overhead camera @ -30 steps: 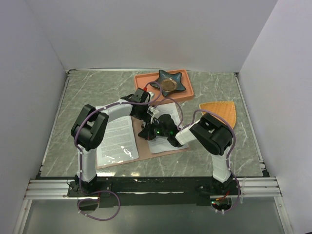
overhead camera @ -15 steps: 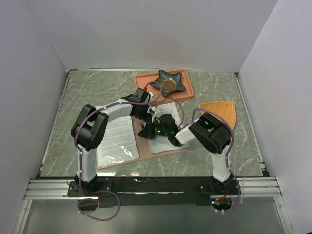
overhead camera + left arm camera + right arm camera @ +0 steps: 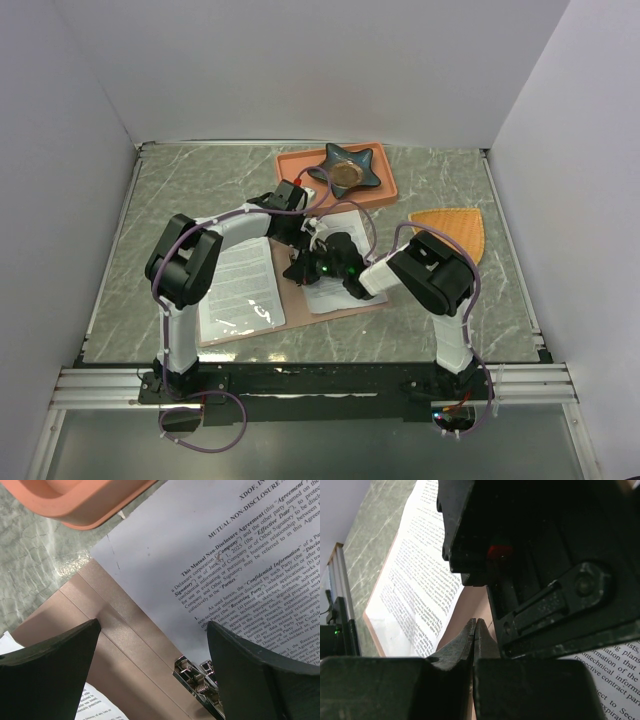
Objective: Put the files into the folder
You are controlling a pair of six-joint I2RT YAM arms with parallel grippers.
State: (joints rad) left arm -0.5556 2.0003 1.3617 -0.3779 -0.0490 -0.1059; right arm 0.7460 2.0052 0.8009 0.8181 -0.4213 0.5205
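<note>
The large, thin pinkish-brown card folder (image 3: 284,300) lies open and flat at the middle of the table. One white printed paper sheet (image 3: 240,285) lies on its 9 o'clock half. Another white printed sheet (image 3: 225,555) lies on the 3 o'clock half, skewed, with a corner poking past the folder's 12 o'clock edge toward the salmon-orange rimmed tray (image 3: 75,500).

The left gripper (image 3: 152,630) hangs spread wide and empty above the spine, just at 12 o'clock of the small silver metal clip (image 3: 197,677). The right gripper (image 3: 475,625) is pinched fully together beside it, with nothing visible between its tips.

The sheets are probably light, limp and slick on card, so they would be hard to pinch flat. The overhanging corner looks like the best hold, or they could be slid with a pad pressed down. The folder cover should bend easily, so it is best lifted at an outer edge.
</note>
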